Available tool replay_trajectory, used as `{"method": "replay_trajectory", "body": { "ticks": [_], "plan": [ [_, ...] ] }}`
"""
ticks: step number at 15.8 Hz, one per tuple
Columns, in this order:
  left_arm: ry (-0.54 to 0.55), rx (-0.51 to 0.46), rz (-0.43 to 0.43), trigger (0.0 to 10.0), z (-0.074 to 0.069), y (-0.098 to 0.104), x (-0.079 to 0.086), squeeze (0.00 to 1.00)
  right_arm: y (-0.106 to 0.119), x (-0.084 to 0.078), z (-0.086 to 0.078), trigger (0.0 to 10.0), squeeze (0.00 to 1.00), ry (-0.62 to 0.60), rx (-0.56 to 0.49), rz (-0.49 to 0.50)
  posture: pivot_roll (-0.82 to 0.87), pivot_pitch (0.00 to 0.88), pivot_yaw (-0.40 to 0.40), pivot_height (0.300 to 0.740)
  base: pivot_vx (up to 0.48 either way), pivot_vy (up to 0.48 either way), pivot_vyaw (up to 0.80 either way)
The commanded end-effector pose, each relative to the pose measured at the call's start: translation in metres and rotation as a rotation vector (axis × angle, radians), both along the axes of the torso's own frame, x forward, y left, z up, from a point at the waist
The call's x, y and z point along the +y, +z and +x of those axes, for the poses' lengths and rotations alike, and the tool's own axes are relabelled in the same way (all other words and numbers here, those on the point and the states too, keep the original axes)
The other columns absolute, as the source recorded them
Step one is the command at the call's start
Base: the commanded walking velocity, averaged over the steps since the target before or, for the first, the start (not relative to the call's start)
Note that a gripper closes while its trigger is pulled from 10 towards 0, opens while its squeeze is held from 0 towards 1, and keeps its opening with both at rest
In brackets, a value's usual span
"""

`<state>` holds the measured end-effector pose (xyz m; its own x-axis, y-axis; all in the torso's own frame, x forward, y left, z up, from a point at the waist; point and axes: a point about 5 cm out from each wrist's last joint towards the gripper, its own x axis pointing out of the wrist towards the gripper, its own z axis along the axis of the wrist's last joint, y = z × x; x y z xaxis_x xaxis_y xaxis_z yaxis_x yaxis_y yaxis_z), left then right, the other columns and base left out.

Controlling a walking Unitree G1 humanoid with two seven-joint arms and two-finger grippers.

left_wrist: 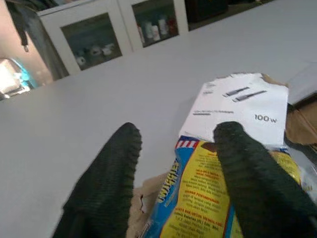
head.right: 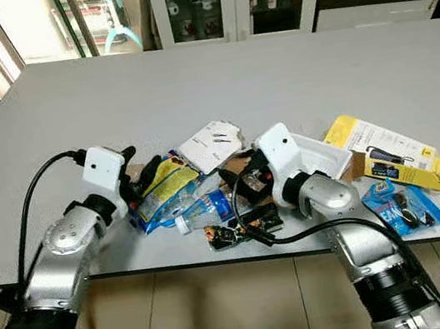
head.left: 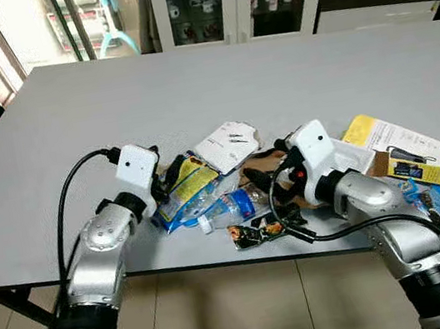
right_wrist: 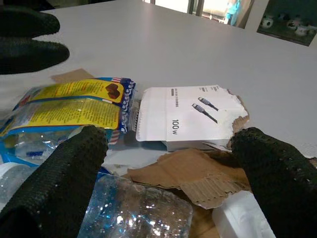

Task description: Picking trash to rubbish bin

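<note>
Right wrist view: white cable box (right_wrist: 185, 116) reads "100w".

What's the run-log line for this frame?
left pincer: open over yellow snack bag | right pincer: open above plastic bottle | nothing held

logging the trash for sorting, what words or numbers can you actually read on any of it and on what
"100 w": on the torn white cable box, beside its drawing of two cable plugs.
Small print line above the plugs on that box: too small to read.
Yellow and blue snack bag: a headline and blocks of red text, too blurred to read.
Yellow flat box on the robot's right: print too small to read.
Plastic bottle label: unreadable.
</note>
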<state>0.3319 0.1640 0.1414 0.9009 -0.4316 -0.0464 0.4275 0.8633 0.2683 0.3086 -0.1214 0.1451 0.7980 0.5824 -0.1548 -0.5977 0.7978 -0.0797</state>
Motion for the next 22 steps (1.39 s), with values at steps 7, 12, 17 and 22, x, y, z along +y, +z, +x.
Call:
{"method": "replay_trajectory", "body": {
  "ticks": [7, 12, 17, 22],
  "plan": [
    [-0.136, 0.075, 0.003, 10.0, -0.003, 0.012, 0.011, 1.0, 0.004, 0.007, 0.003, 10.0, 0.0, 0.003, -0.001, 0.025, 0.0, 0.056, -0.003, 0.74, 0.0, 0.0, 0.0],
    [-0.196, 0.135, 0.11, 10.0, 0.001, 0.003, 0.013, 1.0, 0.005, 0.007, 0.003, 10.0, 0.0, 0.003, -0.004, 0.029, -0.01, 0.06, -0.002, 0.74, 0.0, 0.0, 0.0],
    [-0.224, 0.165, 0.081, 10.0, 0.006, -0.001, 0.008, 0.0, 0.004, 0.008, 0.002, 10.0, 0.0, 0.004, -0.005, 0.031, -0.01, 0.059, 0.003, 0.74, 0.0, 0.0, 0.0],
    [-0.308, 0.243, 0.15, 10.0, -0.002, -0.019, 0.002, 0.0, 0.005, 0.008, 0.002, 10.0, 0.0, 0.0, -0.006, 0.036, -0.01, 0.066, 0.011, 0.74, 0.0, 0.0, 0.0]
  ]
}}
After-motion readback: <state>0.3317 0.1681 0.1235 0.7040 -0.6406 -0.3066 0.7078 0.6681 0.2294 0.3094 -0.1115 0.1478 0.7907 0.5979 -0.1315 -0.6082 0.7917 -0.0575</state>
